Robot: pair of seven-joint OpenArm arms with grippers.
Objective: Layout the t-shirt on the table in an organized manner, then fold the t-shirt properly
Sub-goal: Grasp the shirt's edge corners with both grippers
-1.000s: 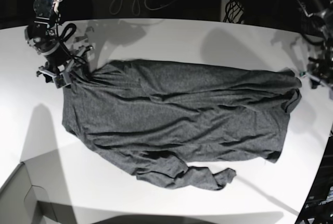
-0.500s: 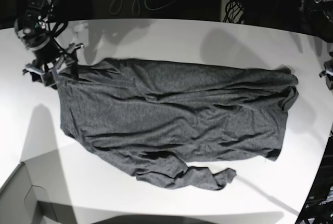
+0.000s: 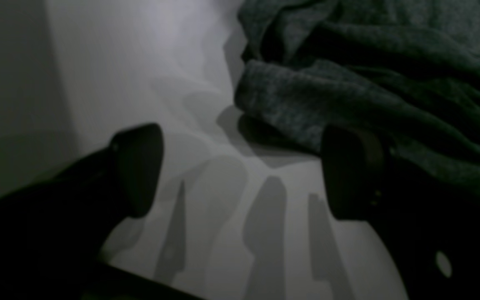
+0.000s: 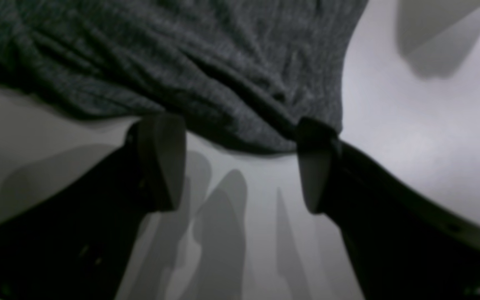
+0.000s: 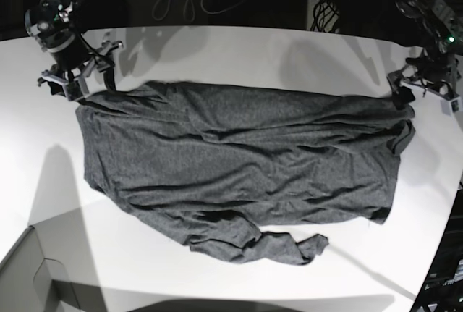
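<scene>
Both your grippers are sitting wide open with nothing in them. Biggest first: the table [image 5: 239, 48] is carrying the t-shirt [image 5: 246, 167], which is lying spread out and wrinkly across its middle. Your left gripper [image 5: 425, 93] is hanging at the shirt's one end, and your right gripper [image 5: 78, 82] is hovering at the opposite corner.
</scene>
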